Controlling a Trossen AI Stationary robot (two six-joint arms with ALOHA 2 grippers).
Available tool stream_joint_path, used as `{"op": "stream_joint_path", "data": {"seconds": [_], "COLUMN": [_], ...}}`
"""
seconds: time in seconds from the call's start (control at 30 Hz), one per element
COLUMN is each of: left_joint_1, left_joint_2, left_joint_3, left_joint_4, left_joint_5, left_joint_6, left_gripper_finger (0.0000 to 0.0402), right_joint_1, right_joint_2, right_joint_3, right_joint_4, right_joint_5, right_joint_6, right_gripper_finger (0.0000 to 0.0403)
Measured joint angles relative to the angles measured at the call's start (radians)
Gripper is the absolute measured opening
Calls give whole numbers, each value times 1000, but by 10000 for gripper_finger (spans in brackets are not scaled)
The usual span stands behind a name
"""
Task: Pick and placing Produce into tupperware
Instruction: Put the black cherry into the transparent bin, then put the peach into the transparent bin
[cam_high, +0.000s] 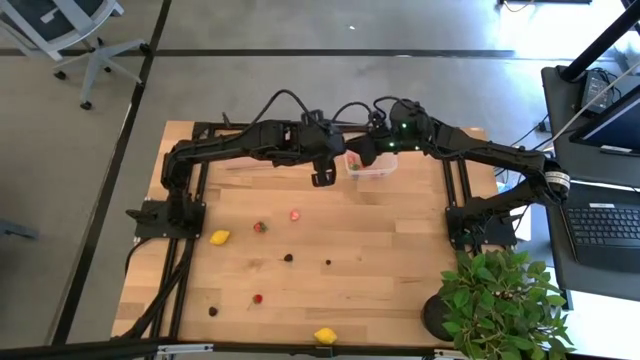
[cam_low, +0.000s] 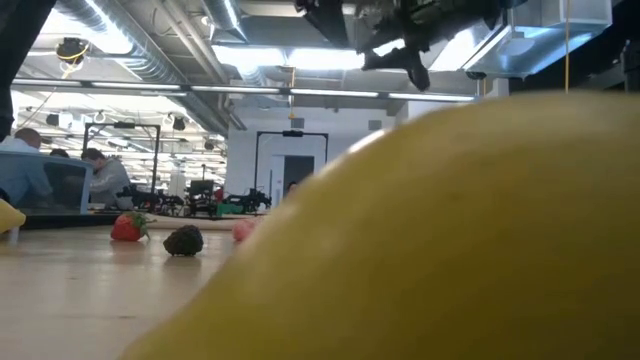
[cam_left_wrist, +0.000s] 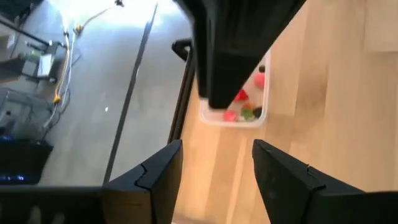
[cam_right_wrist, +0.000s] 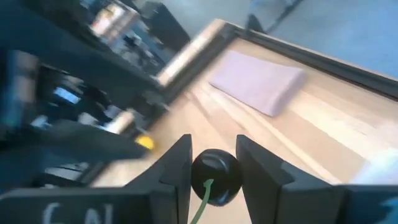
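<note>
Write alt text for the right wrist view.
The right gripper is shut on a small dark round berry with a green stem, held above the pale wooden table. Beyond lie a flat pale rectangular sheet, a small yellow fruit piece and the blurred other arm.

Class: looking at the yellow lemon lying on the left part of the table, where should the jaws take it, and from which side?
Grip the lemon across its short middle, coming straight down from above. It lies flat on the bare wooden table with its pointed ends running roughly left to right, so the fat belly probably gives the steadiest hold; the tapering ends would likely slip. Nothing stands close beside it.
</note>
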Motion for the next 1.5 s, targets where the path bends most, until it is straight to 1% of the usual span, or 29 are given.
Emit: {"op": "stream_joint_path", "data": {"seconds": [0.1,0.23,0.3,0.37,0.47,0.63,0.73,0.87,0.97,1.1,1.17,1.27,1.4,1.5], "left_joint_1": [0,4,5,-2,-12,-15,-15,-26,-43,-61,-67,-74,-74,-75], "left_joint_2": [-6,-18,-31,-60,-130,-311,-415,-523,-581,-622,-630,-631,-625,-625], "left_joint_3": [0,-1,-9,-35,-125,-363,-507,-685,-810,-959,-1008,-1058,-1077,-1078], "left_joint_4": [-65,-167,-159,-145,-38,150,252,404,545,708,776,820,824,827], "left_joint_5": [16,62,101,108,113,114,111,111,110,110,109,110,110,109], "left_joint_6": [-44,-147,-168,-176,-190,-233,-264,-304,-306,-306,-307,-309,-309,-306], "left_gripper_finger": [186,181,179,180,183,181,177,175,179,182,181,177,172,173], "right_joint_1": [-18,-39,-51,-66,-90,-127,-146,-158,-159,-159,-159,-159,-159,-155], "right_joint_2": [3,31,59,97,164,272,315,355,374,383,382,378,368,348], "right_joint_3": [0,0,0,0,1,1,1,1,1,1,1,1,24,59], "right_joint_4": [-81,-182,-220,-235,-241,-229,-229,-243,-247,-260,-261,-269,-307,-347], "right_joint_5": [62,153,174,174,174,162,150,141,138,137,137,137,131,97], "right_joint_6": [-36,-75,-87,-104,-137,-171,-176,-176,-183,-203,-203,-202,-205,-221], "right_gripper_finger": [108,108,108,108,108,108,108,109,132,172,185,196,200,201]}}
